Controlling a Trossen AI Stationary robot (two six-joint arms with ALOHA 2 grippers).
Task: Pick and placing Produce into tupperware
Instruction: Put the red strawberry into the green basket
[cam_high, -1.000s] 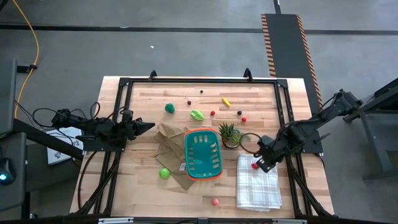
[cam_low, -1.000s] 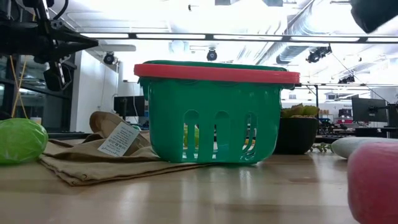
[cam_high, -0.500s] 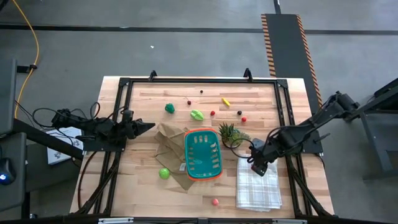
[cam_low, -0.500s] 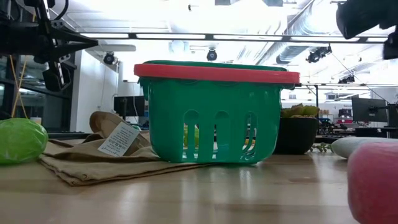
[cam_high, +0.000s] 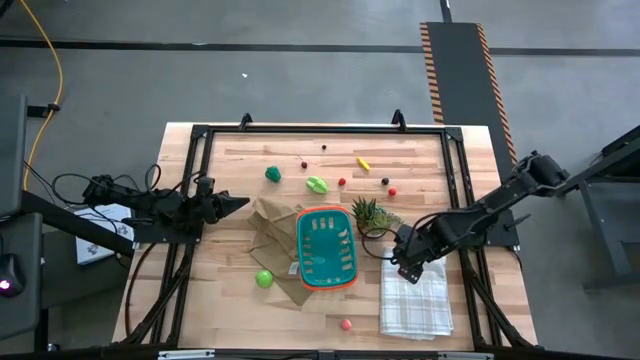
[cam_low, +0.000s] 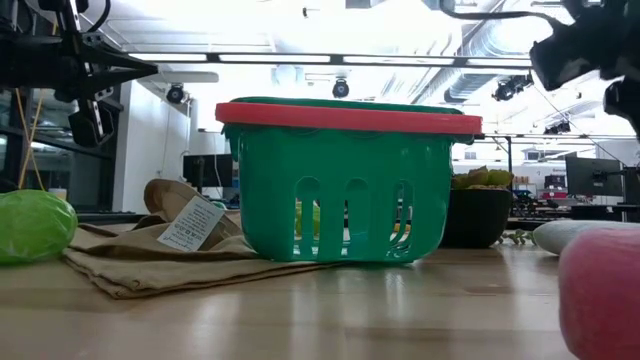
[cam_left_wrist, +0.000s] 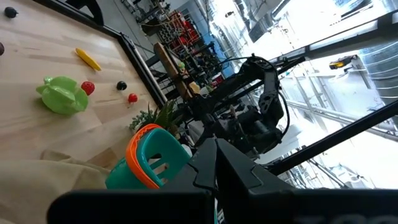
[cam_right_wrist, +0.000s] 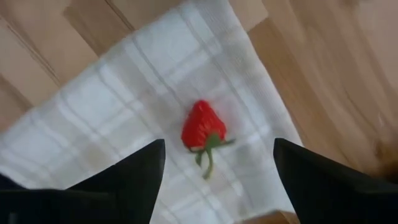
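I see the basket (cam_high: 325, 248) sitting mid-table on a crumpled cloth bag (cam_high: 272, 232), teal with an orange rim. From above its slotted floor looks bare; through the side slots in the low view there is a pale green-yellow shape I cannot place as inside or behind it.

My right gripper (cam_high: 403, 265) hangs over the far left corner of the checked cloth (cam_high: 416, 300), just right of the basket, its fingers (cam_right_wrist: 127, 180) spread wide with nothing between them. Its wrist camera looks straight down on a strawberry (cam_right_wrist: 201, 129) lying on the cloth, stem toward the camera, framed by the two fingers and touched by neither.

My left gripper (cam_high: 238, 203) waits at the left edge of the table, pressed together and pointing toward the bag.

The rest of the produce lies loose on the wood: a green ball (cam_high: 273, 174) and a leafy green piece (cam_high: 317, 184) behind the basket, a yellow piece (cam_high: 363, 163) further back, small red balls (cam_high: 342, 183) and dark berries (cam_high: 384, 181) scattered near them, a lime-green ball (cam_high: 264, 279) at the bag's front-left edge, and a pink piece (cam_high: 346, 324) near the front edge. A potted plant (cam_high: 369, 215) stands just beside the basket's far right corner.
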